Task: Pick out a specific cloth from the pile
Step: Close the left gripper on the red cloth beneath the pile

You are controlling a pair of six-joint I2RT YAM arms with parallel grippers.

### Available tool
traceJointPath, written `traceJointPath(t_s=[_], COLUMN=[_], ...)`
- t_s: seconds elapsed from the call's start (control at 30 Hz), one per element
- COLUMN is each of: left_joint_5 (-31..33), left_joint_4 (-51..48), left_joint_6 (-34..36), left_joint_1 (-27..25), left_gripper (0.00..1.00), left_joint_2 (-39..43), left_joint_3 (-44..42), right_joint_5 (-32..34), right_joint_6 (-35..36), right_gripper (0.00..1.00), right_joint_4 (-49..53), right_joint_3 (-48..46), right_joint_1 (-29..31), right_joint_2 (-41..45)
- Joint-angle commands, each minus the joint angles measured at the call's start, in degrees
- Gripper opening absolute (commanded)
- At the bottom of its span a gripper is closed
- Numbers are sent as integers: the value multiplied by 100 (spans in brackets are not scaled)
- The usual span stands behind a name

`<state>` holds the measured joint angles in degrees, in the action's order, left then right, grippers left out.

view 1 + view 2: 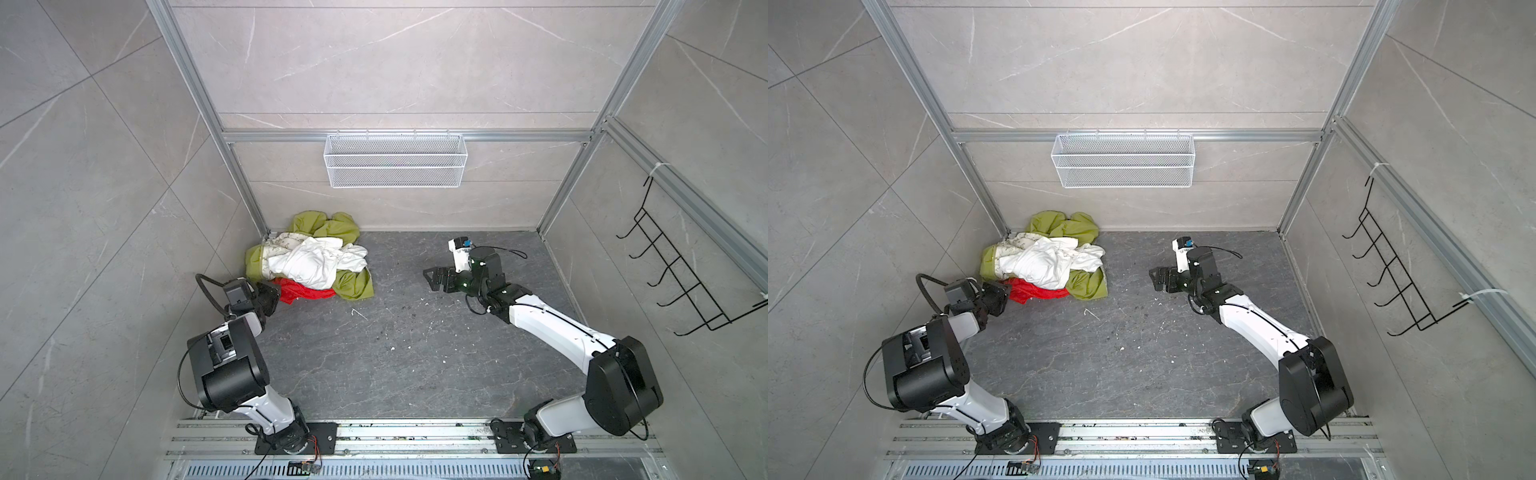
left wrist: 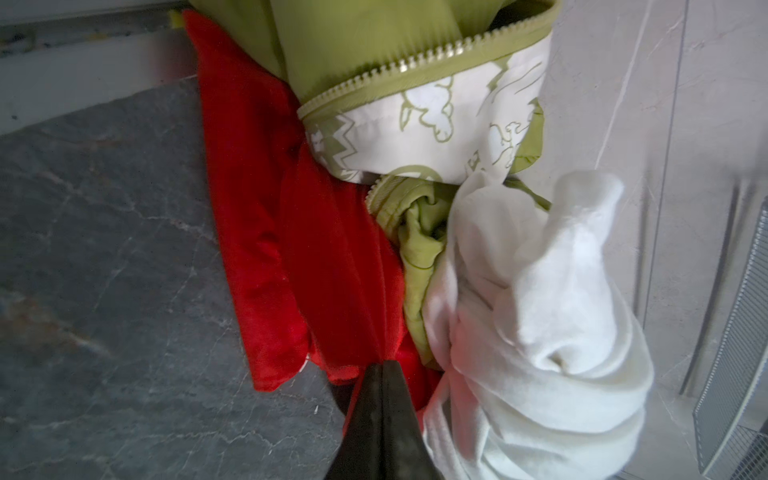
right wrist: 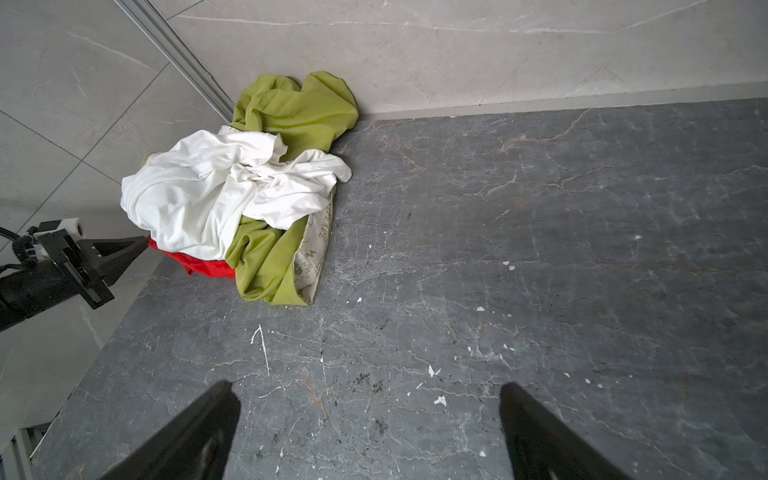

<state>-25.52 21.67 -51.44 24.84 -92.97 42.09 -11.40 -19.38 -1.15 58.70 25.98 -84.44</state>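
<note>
Red cloth (image 1: 307,294) is pinched at 1 edge by L gripper (image 2: 382,365), jaws pressed together on fabric; it is wedged at near-left foot of pile (image 1: 291,249), under white cloth (image 2: 540,332) & olive-green cloth (image 3: 291,108). R gripper (image 3: 365,386) is held w/ jaws spread wide above floor (image 3: 540,208), well right of pile.

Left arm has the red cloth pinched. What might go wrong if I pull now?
1. The red cloth lies under the white cloth and green cloth, so pulling may drag the whole pile along.
2. The left gripper pinches only a thin fold at its jaw tips; it may slip out.
3. The right gripper hangs open away from the pile, so nothing holds it down.
</note>
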Motion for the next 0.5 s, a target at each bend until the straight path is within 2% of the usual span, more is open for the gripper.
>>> traceJointPath(t_s=[0.0,0.3,0.47], left_joint_5=[189,314,271], left_joint_4=[21,-3,180], left_joint_6=[-7,151,46], left_joint_1=[-50,-59,-74], left_gripper=[0,0,31], left_joint_2=[215,-103,-223], left_joint_3=[-165,-105,-35], right_joint_5=[-2,24,32], right_joint_6=[-105,-58,-24], right_gripper=[99,100,100], right_joint_4=[-153,-108,-56], right_joint_3=[-91,-103,-61], right_joint_1=[69,92,101], right_joint_2=[52,86,90])
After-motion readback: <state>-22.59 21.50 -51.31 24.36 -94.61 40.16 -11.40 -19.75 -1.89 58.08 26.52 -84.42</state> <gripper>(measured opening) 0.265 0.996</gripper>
